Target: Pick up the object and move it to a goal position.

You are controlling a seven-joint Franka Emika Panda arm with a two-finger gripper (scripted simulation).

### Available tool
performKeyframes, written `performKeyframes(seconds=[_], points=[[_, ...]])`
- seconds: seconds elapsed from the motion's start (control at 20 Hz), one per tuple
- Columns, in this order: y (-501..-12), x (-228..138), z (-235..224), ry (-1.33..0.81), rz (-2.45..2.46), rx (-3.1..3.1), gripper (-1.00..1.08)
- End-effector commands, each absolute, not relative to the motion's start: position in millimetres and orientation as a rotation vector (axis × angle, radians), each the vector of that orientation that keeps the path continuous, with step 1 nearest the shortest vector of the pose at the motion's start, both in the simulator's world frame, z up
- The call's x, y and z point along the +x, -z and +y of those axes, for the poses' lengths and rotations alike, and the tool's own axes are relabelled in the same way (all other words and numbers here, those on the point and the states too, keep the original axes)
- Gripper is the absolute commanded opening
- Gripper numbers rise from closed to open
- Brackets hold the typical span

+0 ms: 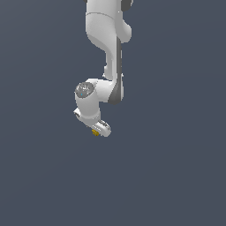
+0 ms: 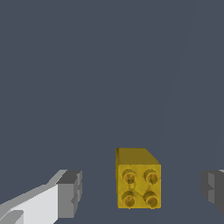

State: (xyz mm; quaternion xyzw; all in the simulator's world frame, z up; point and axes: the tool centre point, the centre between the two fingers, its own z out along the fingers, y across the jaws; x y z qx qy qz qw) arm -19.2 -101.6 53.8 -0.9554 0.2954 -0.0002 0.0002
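Reaching down from the top of the exterior view, the white arm [image 1: 106, 48] is bent at the wrist, and its gripper [image 1: 99, 129] sits a little left of the frame's centre, just above the cube [image 1: 95, 132]. In the wrist view the gripper [image 2: 141, 192] is wide open: one finger [image 2: 65, 194] is at the lower left, the other at the right edge, and the cube [image 2: 138, 183] stands between them in the lower middle, apart from both. It seems about midway between the fingers, but I judge that closing now may push it sideways or turn it before the grip is firm. The cube is very small, yellow-gold, with four darker round studs on one face.
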Motion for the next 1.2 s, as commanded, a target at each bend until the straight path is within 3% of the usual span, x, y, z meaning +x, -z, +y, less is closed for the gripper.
performKeyframes(seconds=[0.0,0.4,0.45,1.15], points=[[-41,-20,-102,-0.001,0.931,-3.001,1.0],[-22,-19,-102,0.0,0.934,-3.0,1.0],[-22,-19,-102,0.0,0.934,-3.0,-1.0],[-26,-17,-105,-0.001,0.933,-3.0,-1.0]])
